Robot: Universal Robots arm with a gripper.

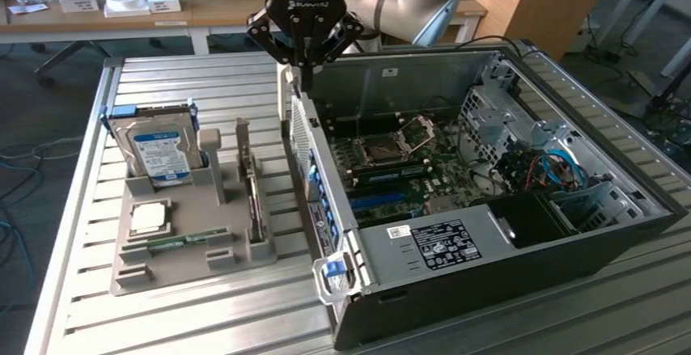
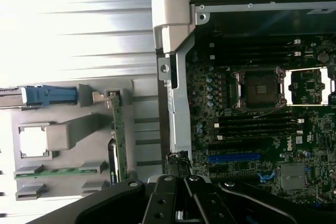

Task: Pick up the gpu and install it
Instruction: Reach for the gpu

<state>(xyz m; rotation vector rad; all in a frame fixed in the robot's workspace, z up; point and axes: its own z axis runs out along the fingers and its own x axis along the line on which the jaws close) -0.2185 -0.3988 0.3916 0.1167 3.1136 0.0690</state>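
- My fingers [image 1: 306,70] are pressed together with nothing between them. They point straight down over the side wall of the computer case [image 1: 486,290], toward the worktop's [image 1: 194,323] far edge.
- In the wrist view my fingers [image 2: 177,159] hang over the case's pale metal rim [image 2: 178,103]. The motherboard [image 2: 247,145] is on one side of it and the grey holder [image 2: 147,103] on the other.
- The gpu [image 1: 252,201] stands on edge in the holder slot nearest the case, apart from my fingers and untouched. The exterior view shows it nearly edge-on. The wrist view shows it edge-on as a thin green strip [image 2: 116,140] with its metal bracket at one end.
- I count one gpu, one hard drive [image 1: 160,151], one processor chip [image 1: 149,219] and one RAM stick [image 1: 178,242], all in the one holder [image 1: 162,270]. The holder sits by the worktop's edge at the exterior view's left.
- The hard drive leans upright and shows its blue label in the exterior view. From the wrist it shows as a blue strip [image 2: 50,95].
- There is one case, lying open-side up on the half of the worktop at the exterior view's right. Inside it is one open processor socket [image 1: 380,154].
- The exterior view adds the power supply [image 1: 438,246] with its label and the blue cables [image 1: 556,169].
- Beyond the far edge stands a wooden table [image 1: 216,11] with small white boxes on it.
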